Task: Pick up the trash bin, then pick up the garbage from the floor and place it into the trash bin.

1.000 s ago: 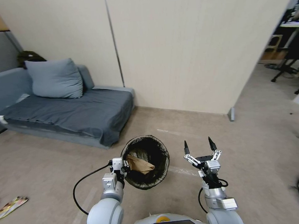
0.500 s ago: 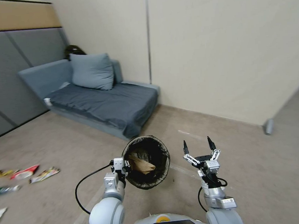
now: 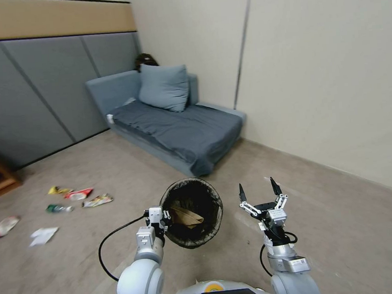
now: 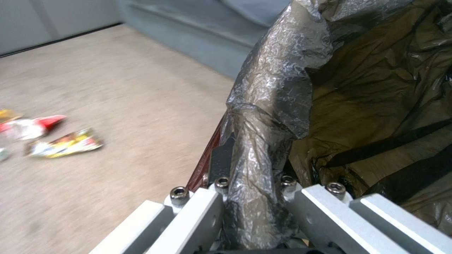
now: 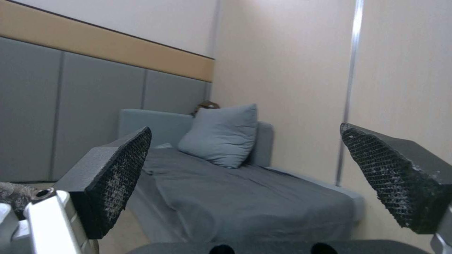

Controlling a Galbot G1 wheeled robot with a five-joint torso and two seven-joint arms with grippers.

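Bin held by a thin pinch at the rim, litter well off to the left.
Left gripper (image 3: 162, 217) clamped on trash bin (image 3: 193, 211) rim and bag; right gripper (image 3: 258, 195) spread wide, empty. Could slip off the slick bag; wrappers (image 3: 79, 196) on the floor.

Your left gripper (image 3: 162, 219) was raised before the torso, fingers clamped on a rim; your right gripper (image 3: 257, 193) pointed forward and slightly up, well apart to the right, fingers (image 5: 113, 176) spread wide, holding nothing
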